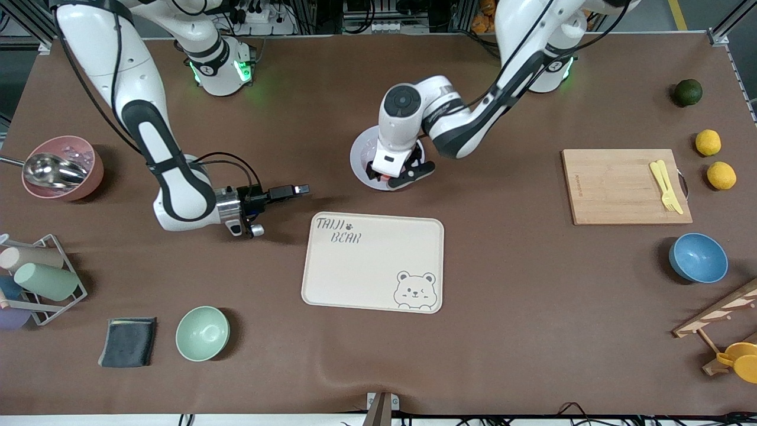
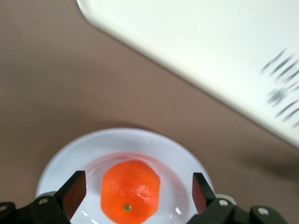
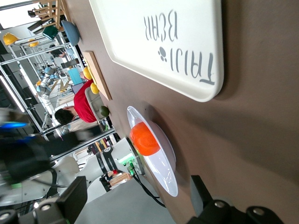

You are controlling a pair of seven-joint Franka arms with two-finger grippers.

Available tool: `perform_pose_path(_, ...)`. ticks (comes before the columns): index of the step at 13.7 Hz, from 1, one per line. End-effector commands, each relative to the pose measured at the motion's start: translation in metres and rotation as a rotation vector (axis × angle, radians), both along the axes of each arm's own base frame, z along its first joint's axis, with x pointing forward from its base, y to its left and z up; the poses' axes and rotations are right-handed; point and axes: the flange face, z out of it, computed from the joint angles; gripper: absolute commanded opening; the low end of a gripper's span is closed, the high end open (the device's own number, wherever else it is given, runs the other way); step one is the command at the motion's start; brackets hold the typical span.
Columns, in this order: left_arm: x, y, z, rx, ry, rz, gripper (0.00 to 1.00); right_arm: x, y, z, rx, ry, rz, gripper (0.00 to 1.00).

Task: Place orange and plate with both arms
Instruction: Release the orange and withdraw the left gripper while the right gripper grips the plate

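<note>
The orange (image 2: 130, 191) lies in the well of the white plate (image 2: 154, 144). The plate (image 1: 359, 155) sits mid-table, farther from the front camera than the bear tray. My left gripper (image 1: 395, 177) hangs well above the plate and hides most of it in the front view. Its fingers (image 2: 74, 190) are open above the orange and do not touch it. My right gripper (image 1: 298, 190) is open and empty, held level well above the table toward the right arm's end from the plate. It points at the plate (image 3: 166, 172) and the orange (image 3: 144, 138).
The cream bear tray (image 1: 372, 260) lies nearer the front camera than the plate. A cutting board (image 1: 621, 186) with yellow cutlery, two lemons (image 1: 708, 142), a dark green fruit (image 1: 688, 92) and a blue bowl (image 1: 698, 258) are toward the left arm's end. A pink bowl (image 1: 65, 168), cup rack (image 1: 41, 278), green bowl (image 1: 202, 333) and dark cloth (image 1: 128, 341) are toward the right arm's end.
</note>
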Motion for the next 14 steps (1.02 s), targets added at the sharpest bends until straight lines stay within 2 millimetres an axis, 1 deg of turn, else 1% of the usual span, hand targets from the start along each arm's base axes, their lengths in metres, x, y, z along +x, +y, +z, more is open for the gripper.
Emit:
perform_pose_path(1, 0.035, 0.048, 0.074, 0.05, -0.109, 0.0, 1.0, -0.013, 0.012, 0.003, -0.001, -0.014, -0.017, 0.94)
perform_pose_path(3, 0.067, 0.078, 0.114, 0.091, -0.114, -0.019, 1.0, -0.021, 0.025, -0.003, -0.016, -0.021, -0.012, 0.89)
perform_pose_path(4, 0.087, 0.095, 0.135, 0.103, -0.115, -0.032, 1.0, -0.026, 0.03, -0.006, -0.013, -0.024, -0.015, 0.87)
perform_pose_path(5, 0.106, 0.112, 0.152, 0.103, -0.115, -0.037, 1.0, -0.029, 0.04, -0.008, -0.01, -0.03, -0.016, 0.86)
perform_pose_path(6, 0.119, 0.129, 0.16, 0.113, -0.112, -0.051, 1.0, -0.035, 0.051, -0.01, -0.016, -0.028, -0.015, 0.85)
perform_pose_path(8, 0.153, 0.173, 0.188, 0.094, -0.129, -0.033, 1.0, -0.044, 0.066, -0.014, -0.015, -0.029, -0.014, 0.83)
perform_pose_path(9, 0.16, 0.187, 0.192, 0.102, -0.123, -0.052, 1.0, -0.047, 0.074, -0.015, -0.008, -0.031, -0.015, 0.83)
perform_pose_path(10, 0.169, 0.198, 0.206, 0.095, -0.137, -0.071, 1.0, -0.051, 0.08, -0.02, -0.018, -0.028, -0.007, 0.83)
perform_pose_path(11, 0.177, 0.217, 0.218, 0.106, -0.13, -0.075, 1.0, -0.053, 0.079, -0.024, -0.032, -0.03, -0.009, 0.83)
perform_pose_path(12, 0.182, 0.23, 0.23, 0.12, -0.11, -0.096, 1.0, -0.057, 0.079, -0.028, -0.031, -0.034, -0.002, 0.82)
perform_pose_path(13, 0.185, 0.24, 0.24, 0.128, -0.098, -0.13, 1.0, -0.06, 0.079, -0.031, -0.031, -0.038, 0.005, 0.78)
perform_pose_path(14, 0.194, 0.263, 0.245, 0.128, -0.095, -0.138, 1.0, -0.064, 0.08, -0.037, -0.031, -0.033, 0.013, 0.78)
